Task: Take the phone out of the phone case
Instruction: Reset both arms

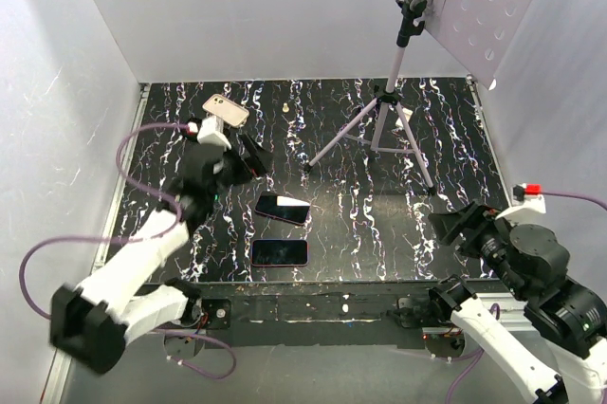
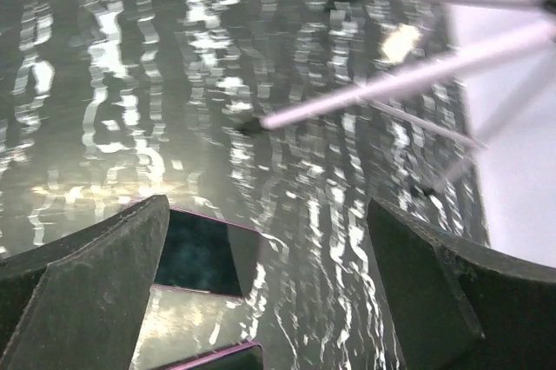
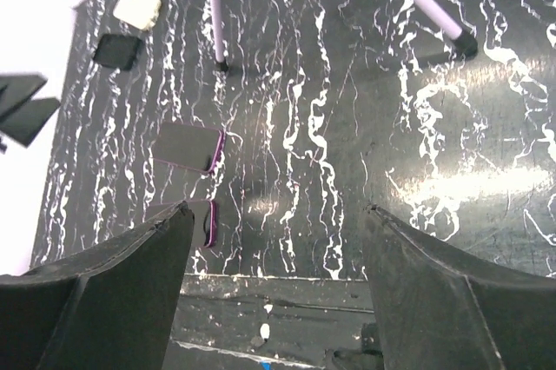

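Observation:
Two dark flat slabs with purple edges lie apart on the black marbled table. The far slab point(image 1: 283, 208) point(image 3: 187, 146) point(image 2: 204, 253) shows a glossy face with glare. The near slab point(image 1: 280, 252) point(image 3: 201, 221) point(image 2: 217, 357) has a purple rim all round. I cannot tell which is the phone and which the phone case. My left gripper point(image 1: 248, 159) point(image 2: 268, 205) hangs open and empty above the table, just left of and behind the far slab. My right gripper point(image 1: 455, 224) point(image 3: 276, 209) is open and empty, raised over the near right of the table.
A lilac tripod point(image 1: 379, 124) point(image 3: 217, 5) with a perforated board stands at the back centre-right. A beige phone-shaped item point(image 1: 226, 110) point(image 3: 137, 7) lies at the back left, with a small black flat item point(image 3: 117, 50) beside it. White walls enclose the table.

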You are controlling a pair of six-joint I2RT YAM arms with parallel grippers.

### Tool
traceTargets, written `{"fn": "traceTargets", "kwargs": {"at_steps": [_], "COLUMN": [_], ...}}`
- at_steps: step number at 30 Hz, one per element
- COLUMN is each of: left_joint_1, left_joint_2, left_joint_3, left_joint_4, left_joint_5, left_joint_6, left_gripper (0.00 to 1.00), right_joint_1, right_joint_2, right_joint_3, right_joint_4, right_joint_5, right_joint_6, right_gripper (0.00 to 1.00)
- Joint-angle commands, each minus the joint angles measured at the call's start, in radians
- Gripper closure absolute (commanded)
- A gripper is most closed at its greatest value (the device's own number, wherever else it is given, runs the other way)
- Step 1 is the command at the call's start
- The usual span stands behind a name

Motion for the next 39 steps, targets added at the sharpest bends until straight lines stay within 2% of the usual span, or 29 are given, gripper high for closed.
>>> {"fn": "traceTargets", "kwargs": {"at_steps": [1,4,10,19,39], "left_joint_1": [-0.179,-0.214,-0.224,-0.224,-0.224], "left_joint_2": [-0.355,-0.488,-0.588,-0.585,-0.542], "left_joint_3": [-0.206,-0.245,-0.228,-0.154,-0.145], "left_joint_4": [0.304,0.412,0.436,0.413,0.38], "left_joint_5": [-0.266,-0.219,-0.15,-0.153,-0.157], "left_joint_6": [0.137,0.22,0.269,0.317,0.329], "left_gripper": [0.02,0.02,0.02,0.02,0.02], "right_joint_1": [0.002,0.002,0.002,0.002,0.002], "right_joint_2": [-0.058,-0.107,-0.245,-0.338,-0.36], "right_joint_3": [0.055,0.056,0.009,0.001,-0.045], "right_joint_4": [0.018,0.054,0.142,0.179,0.222], "right_joint_5": [0.06,0.029,0.024,0.053,0.072], "right_joint_6": [-0.043,-0.08,-0.091,-0.092,-0.065], "right_gripper": [0.16,0.15,0.14,0.12,0.1]}}
